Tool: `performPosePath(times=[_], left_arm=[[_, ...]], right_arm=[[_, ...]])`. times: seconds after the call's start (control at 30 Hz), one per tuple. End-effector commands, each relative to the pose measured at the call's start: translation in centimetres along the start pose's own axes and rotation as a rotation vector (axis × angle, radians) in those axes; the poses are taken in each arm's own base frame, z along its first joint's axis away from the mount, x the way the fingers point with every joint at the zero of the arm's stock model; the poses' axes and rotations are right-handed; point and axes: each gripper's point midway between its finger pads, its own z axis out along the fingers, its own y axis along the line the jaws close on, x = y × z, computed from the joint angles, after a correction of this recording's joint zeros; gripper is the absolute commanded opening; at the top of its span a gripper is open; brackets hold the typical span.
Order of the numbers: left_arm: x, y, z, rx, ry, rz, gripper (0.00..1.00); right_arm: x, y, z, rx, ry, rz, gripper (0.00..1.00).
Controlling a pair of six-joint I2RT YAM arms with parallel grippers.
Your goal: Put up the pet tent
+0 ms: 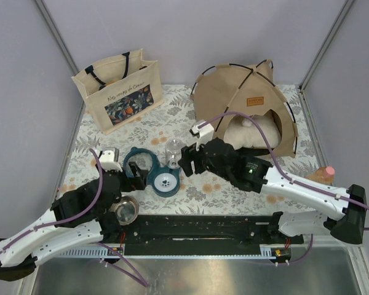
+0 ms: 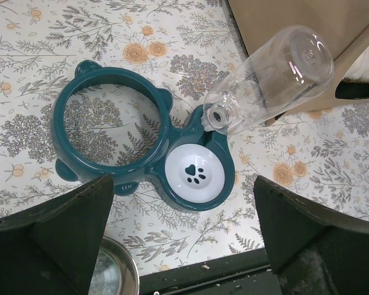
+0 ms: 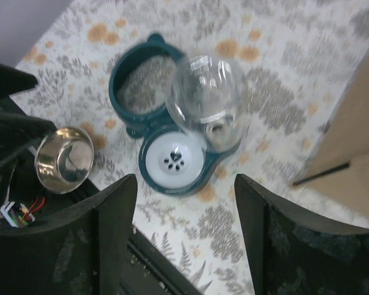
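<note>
Your right gripper [image 3: 184, 181] has its fingers spread apart with nothing between them; it hangs above the teal plastic double pet feeder [image 3: 126, 77] and touches neither it nor the tent. Your left gripper [image 2: 183, 181] is also spread wide and empty, hovering just near and left of that same feeder. The feeder's left ring is an open hole showing the floral tablecloth [image 1: 234, 190] through it. Its right cup holds a white dish with a dark paw print [image 2: 194, 172], and a clear plastic bottle [image 2: 277, 77] stands neck-down behind that dish. A shiny steel bowl [image 3: 64, 160] sits near the left arm, by the near edge of the cloth.

The tan fabric pet tent with thin black poles [image 1: 246, 104] stands at the far right of the table, just beyond your right gripper. Its poles are bowed over the dome, its arched doorway faces you, and a fluffy cream pillow [image 1: 249, 132] lies inside. A beige tote bag with black handles and a floral print [image 1: 120, 89] stands upright at the far left, well apart from the tent
</note>
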Motion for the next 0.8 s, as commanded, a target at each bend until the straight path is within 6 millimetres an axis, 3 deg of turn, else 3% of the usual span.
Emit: performPosePath(times=[0.0, 0.07, 0.2, 0.33, 0.43, 0.57, 0.77], left_arm=[[-0.6, -0.6, -0.1, 0.015, -0.019, -0.06, 0.99], [-0.1, -0.7, 0.2, 0.014, -0.001, -0.069, 0.99], [2.4, -0.4, 0.8, -0.023, 0.068, -0.127, 0.99], [5.7, 1.4, 1.2, -0.13, 0.152, -0.184, 0.99], [7.6, 2.6, 1.4, -0.196, 0.189, -0.226, 0.99], [8.8, 3.8, 1.7, -0.258, 0.174, -0.3, 0.99], [9.7, 4.9, 2.1, -0.324, 0.153, -0.36, 0.99]], right_arm=[[7.8, 0.4, 1.6, 0.008, 0.165, 0.214, 0.69], [11.3, 0.1, 2.5, 0.025, 0.218, 0.27, 0.65], [15.2, 1.4, 4.6, -0.017, 0.246, 0.339, 0.62], [17.4, 4.7, 6.4, -0.124, 0.247, 0.381, 0.57], [18.9, 6.0, 7.3, -0.148, 0.223, 0.418, 0.55], [20.5, 6.5, 8.7, -0.143, 0.182, 0.498, 0.51], [23.9, 6.5, 10.8, -0.078, 0.173, 0.515, 0.38]])
